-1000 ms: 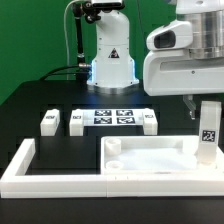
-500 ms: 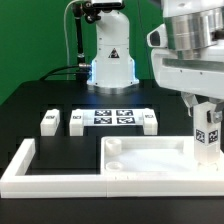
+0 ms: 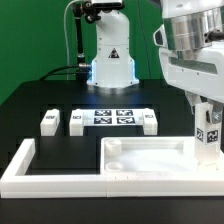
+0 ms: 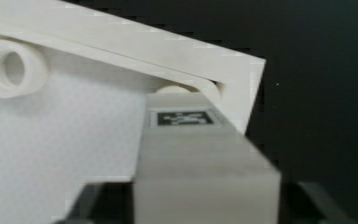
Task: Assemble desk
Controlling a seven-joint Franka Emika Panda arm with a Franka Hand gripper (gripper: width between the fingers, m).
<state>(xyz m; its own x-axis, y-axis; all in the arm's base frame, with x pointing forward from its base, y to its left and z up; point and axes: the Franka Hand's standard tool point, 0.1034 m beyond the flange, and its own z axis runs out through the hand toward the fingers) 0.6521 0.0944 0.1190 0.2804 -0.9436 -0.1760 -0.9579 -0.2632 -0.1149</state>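
The tabletop (image 3: pixel 150 160) lies flat below the jaws and stretches away to the exterior view's left. Over the last second the gripper (image 3: pixel 207 108) has shifted a little sideways. It has also turned the leg (image 3: pixel 208 138) pinched between its jaws in the corner socket (image 4: pixel 179 88), so screwing in is probably under way. The leg hangs upright, long axis vertical, lower end pointing into the tabletop.

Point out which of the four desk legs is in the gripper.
The leg upright at the tabletop's corner at the exterior view's right, clamped by the gripper. The other three legs sit apart in a row farther back.
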